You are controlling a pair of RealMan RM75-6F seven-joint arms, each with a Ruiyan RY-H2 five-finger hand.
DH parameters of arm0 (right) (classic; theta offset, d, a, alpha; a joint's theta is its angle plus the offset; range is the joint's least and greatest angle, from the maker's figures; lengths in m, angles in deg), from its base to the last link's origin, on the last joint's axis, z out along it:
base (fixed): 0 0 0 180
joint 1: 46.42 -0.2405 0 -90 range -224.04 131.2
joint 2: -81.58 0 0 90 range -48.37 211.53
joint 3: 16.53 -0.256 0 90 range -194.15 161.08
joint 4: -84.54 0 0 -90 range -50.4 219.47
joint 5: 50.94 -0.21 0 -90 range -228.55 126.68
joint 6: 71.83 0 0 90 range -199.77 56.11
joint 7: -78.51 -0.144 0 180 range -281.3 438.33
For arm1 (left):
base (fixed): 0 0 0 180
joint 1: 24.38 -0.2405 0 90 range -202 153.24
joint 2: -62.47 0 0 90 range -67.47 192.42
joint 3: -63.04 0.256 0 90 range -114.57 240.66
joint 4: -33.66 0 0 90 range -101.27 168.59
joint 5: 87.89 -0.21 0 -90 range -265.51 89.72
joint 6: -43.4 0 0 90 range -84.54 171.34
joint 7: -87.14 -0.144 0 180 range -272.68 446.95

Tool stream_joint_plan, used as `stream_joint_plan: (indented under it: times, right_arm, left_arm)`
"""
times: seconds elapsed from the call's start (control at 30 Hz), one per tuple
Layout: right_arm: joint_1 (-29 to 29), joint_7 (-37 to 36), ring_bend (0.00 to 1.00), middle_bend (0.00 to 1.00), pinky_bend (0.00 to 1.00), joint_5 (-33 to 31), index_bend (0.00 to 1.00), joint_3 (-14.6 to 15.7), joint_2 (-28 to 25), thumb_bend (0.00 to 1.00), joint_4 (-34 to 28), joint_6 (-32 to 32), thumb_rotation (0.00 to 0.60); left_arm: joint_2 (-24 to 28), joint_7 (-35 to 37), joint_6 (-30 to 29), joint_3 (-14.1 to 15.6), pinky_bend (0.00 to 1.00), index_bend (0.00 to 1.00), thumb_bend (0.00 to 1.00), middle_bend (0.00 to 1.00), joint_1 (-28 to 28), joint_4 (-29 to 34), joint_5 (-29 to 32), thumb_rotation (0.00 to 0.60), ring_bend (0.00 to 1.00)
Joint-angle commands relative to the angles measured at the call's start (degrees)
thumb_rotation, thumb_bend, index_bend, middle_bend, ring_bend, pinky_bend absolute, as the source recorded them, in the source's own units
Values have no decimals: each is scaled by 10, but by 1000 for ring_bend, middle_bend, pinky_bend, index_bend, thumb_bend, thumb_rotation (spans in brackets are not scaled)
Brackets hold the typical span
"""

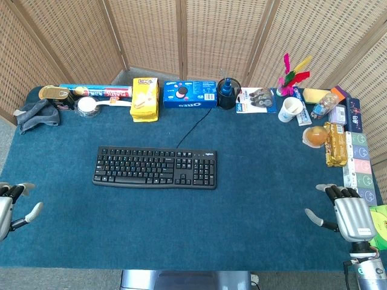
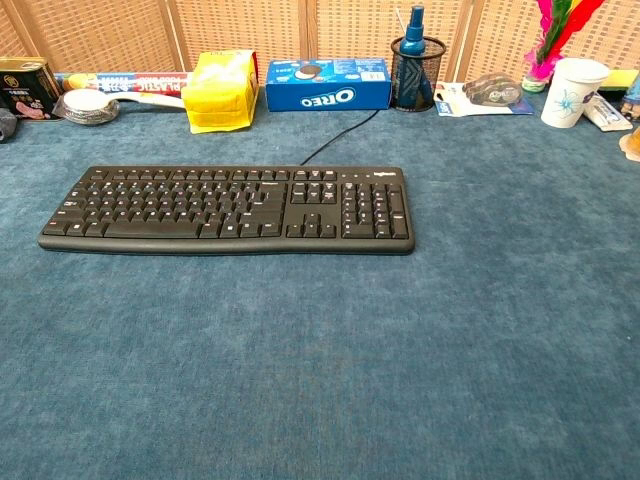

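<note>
Only the head view shows my hands: left hand [image 1: 11,205] at 8 o'clock, right hand [image 1: 347,212] at 4 o'clock, both spread, holding nothing. The black keyboard [image 1: 155,167] lies flat mid-counter [image 1: 254,211], cable running toward 12 o'clock.

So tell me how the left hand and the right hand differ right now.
The left hand is cut off by the left edge of the head view, while the right hand shows almost whole near the right edge. The right hand lies close to the colored boxes; the left hand has only bare blue table cover near it. Both hold nothing, fingers apart, well away from the keyboard.
</note>
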State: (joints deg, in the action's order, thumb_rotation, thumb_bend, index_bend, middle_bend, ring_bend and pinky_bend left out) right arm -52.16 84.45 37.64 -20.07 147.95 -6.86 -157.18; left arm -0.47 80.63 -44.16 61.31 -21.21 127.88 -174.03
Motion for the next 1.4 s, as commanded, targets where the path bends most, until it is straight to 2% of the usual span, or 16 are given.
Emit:
stream_joint_plan:
  times: [0.03,0.33,0.4,0.43,0.5,0.57,0.6,0.67,0.77,1.07,1.4]
  right_arm:
    - [2,-2,391,370,344,0,290,1,0,274,2,-2,0]
    - [13,-17,391,370,350,1,290,5,-5,274,9,-15,0]
    - [15,-20,391,370,351,2,290,6,-4,274,10,-18,0]
    - [15,-20,391,370,351,2,290,6,-4,274,10,-18,0]
    - [16,-21,391,370,351,1,290,5,-3,274,11,-20,0]
    - [16,-22,393,370,351,0,290,5,-2,274,11,-19,0]
    - [16,-21,396,370,352,0,290,5,-2,274,11,-19,0]
    - [15,-19,404,370,355,2,290,7,-3,273,9,-17,0]
    - [15,-18,416,371,362,2,290,6,-4,274,7,-17,0]
    - [20,-12,440,383,374,-8,290,6,-4,274,3,-15,0]
    - [18,-6,443,382,383,-21,290,3,5,274,9,-5,0]
  left_arm:
    - [0,0,0,0,220,313,187,451,0,1,0,0,382]
    - [3,-1,-1,-1,231,313,187,451,1,5,-5,0,385]
    - [5,-3,2,-3,265,313,187,465,5,7,-6,0,421]
    - [5,-3,3,-4,305,313,187,505,5,8,-5,0,469]
    - [8,-4,10,-7,413,313,187,654,12,8,-5,0,596]
    - [14,-11,29,-13,592,313,187,853,27,6,-5,0,763]
    - [16,-13,37,-15,678,318,187,922,33,5,-4,0,830]
    - [19,-18,67,-20,784,359,187,987,55,-1,-2,0,923]
    - [18,-21,109,-29,864,451,187,1000,81,-12,13,0,995]
    - [-8,-42,221,-51,898,476,187,1000,150,-44,82,0,1000]
    - [-70,-50,308,-77,898,476,186,1000,218,-128,148,0,1000]
